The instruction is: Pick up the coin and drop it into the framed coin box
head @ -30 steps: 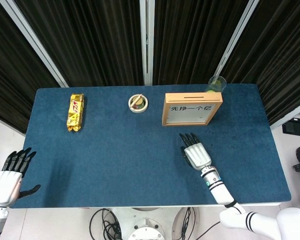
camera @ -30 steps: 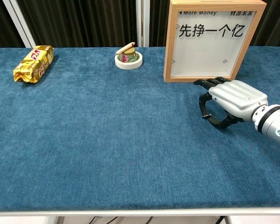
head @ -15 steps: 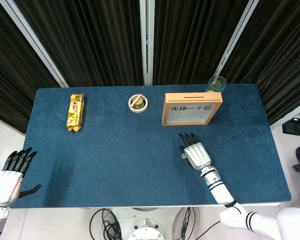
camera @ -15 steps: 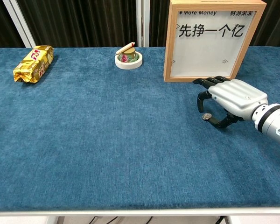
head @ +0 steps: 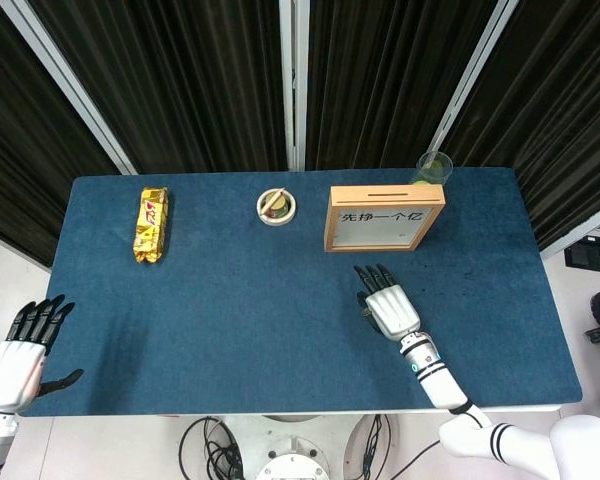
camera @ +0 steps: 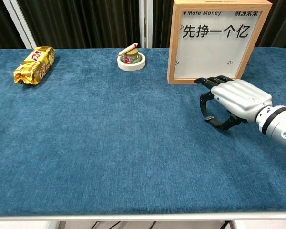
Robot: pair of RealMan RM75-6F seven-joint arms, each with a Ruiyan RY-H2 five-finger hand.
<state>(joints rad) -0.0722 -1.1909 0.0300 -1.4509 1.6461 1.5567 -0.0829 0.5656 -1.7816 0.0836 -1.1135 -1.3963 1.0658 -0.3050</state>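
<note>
Right hand [camera: 231, 102] just in front of framed coin box [camera: 214, 40], fingers curled, coin [camera: 209, 118] pinched low at fingertips over counter [camera: 109, 143]; left hand [head: 20, 350] idle, spread, empty; risk: thin pinch slipping, coin dropping before slot.

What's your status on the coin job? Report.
Right hand pinching coin low over the table, in front of the framed box. Left hand open, off the table edge. Nothing blocking the slot.
</note>
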